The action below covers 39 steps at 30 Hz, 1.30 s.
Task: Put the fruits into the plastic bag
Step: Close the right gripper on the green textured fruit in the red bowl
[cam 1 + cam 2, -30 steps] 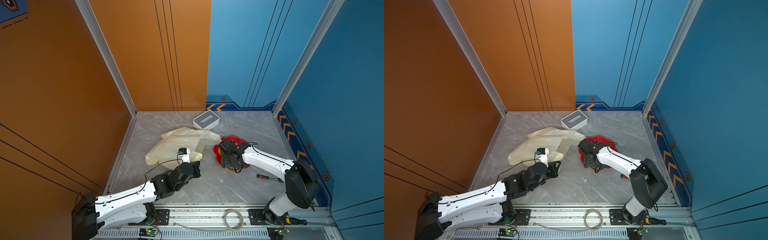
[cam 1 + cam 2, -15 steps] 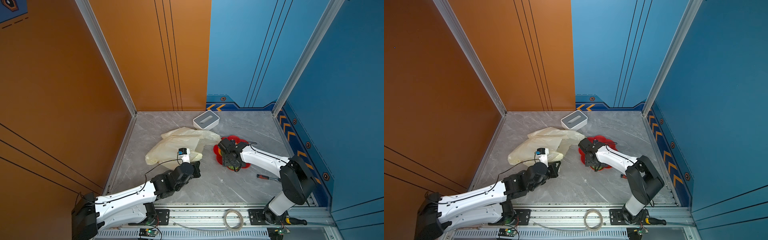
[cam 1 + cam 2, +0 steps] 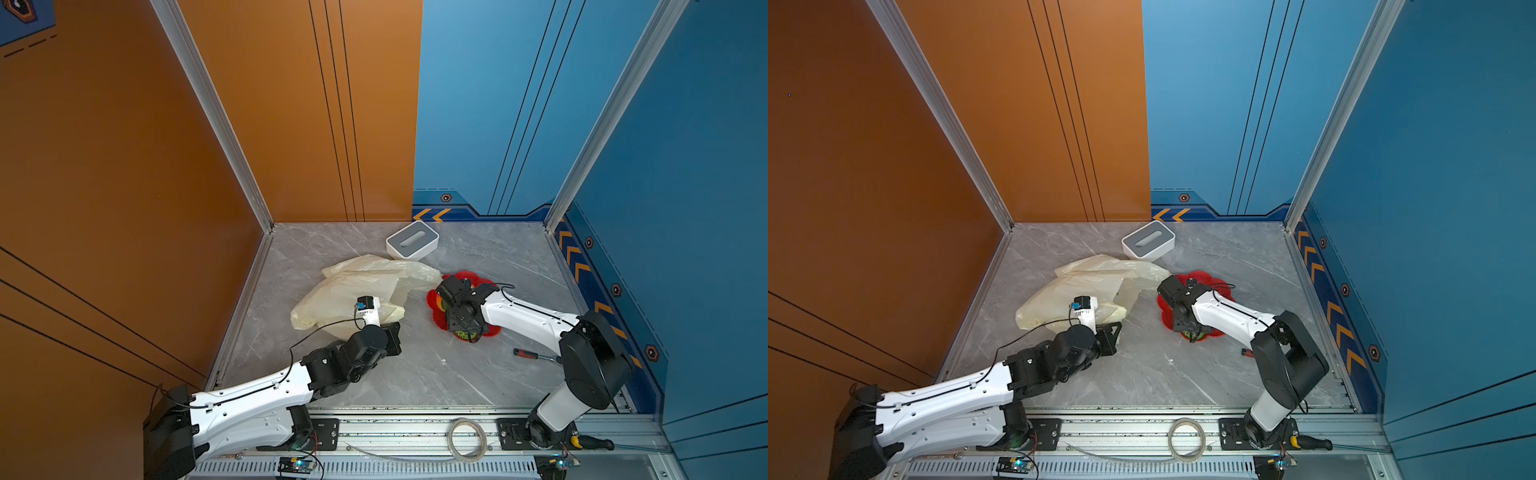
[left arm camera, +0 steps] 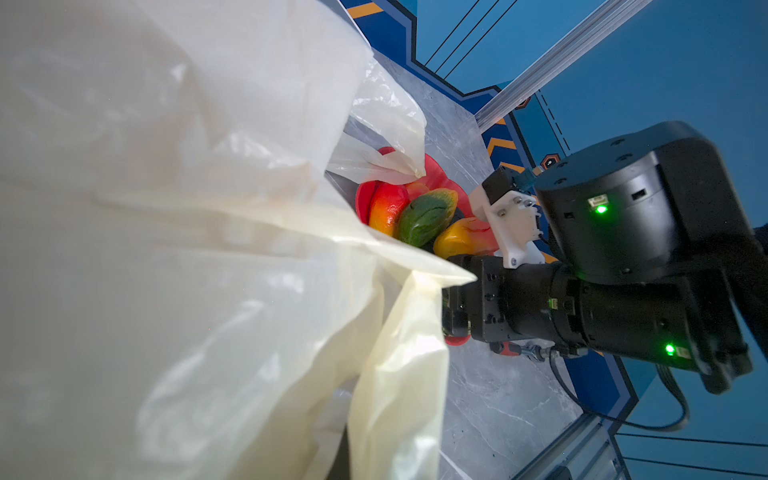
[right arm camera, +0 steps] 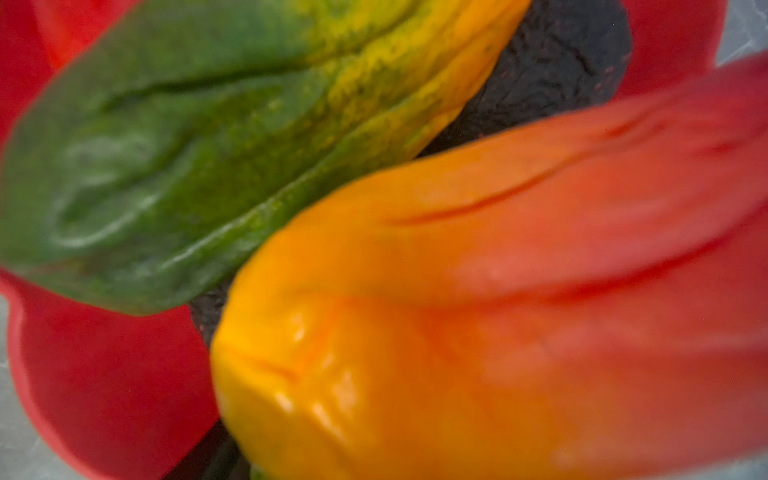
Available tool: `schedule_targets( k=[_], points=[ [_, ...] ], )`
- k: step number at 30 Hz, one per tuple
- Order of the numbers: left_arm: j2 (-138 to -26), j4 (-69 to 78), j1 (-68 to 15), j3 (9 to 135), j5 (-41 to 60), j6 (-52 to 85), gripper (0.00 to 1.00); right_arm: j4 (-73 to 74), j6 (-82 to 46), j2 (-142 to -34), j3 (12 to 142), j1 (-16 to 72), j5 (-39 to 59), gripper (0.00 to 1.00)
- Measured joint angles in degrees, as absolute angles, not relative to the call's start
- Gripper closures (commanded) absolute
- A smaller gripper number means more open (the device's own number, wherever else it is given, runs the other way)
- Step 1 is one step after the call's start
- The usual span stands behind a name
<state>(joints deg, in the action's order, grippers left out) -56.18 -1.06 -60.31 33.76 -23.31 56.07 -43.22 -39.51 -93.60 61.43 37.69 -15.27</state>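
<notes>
At least five fruits crowd the red dish: a green mango and an orange-red mango lie over a dark avocado, with a red-yellow mango beside them and a green speckled fruit at the front. The right claw hangs over this dish, fingers hidden, so I cannot tell its width. The plastic bag lies crumpled on the worktop just beside the dish. The left claw sits fully closed at the bag's near edge.

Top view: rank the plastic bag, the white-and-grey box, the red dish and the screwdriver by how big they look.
Largest to smallest in a top view:
1. plastic bag
2. red dish, though partly hidden
3. white-and-grey box
4. screwdriver, clearly smallest
</notes>
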Motion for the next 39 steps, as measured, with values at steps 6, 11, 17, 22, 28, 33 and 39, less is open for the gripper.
schedule_targets(
  k=[6, 11, 17, 22, 28, 33, 39],
  points=[
    [-56.2, -1.1, -60.3, 33.8, -23.3, 56.6, 1.00, -42.9, -39.3, -93.3, 61.1, 37.7, -15.3, 0.45],
    [-56.2, -1.1, -60.3, 33.8, -23.3, 56.7, 1.00, -42.8, -39.2, -92.4, 60.7, 37.4, -15.3, 0.46],
    [-56.2, -1.1, -60.4, 33.7, -23.3, 56.7, 1.00, -42.8, -39.2, -91.2, 60.3, 37.3, -15.2, 0.46],
    [-56.2, -1.1, -60.4, 33.7, -23.4, 56.7, 1.00, -42.8, -39.2, -90.6, 60.3, 37.1, -15.0, 0.47],
    [-56.2, -1.1, -60.5, 33.7, -23.5, 56.9, 1.00, -42.9, -39.0, -89.3, 60.3, 36.9, -13.1, 0.47],
    [-56.2, -1.1, -60.5, 33.5, -23.5, 56.9, 1.00, -43.2, -38.9, -87.6, 60.3, 36.7, -11.6, 0.48],
    [-56.2, -1.5, -60.5, 33.0, -23.5, 56.9, 1.00, -44.6, -38.8, -85.2, 60.3, 36.7, -10.8, 0.48]
  ],
)
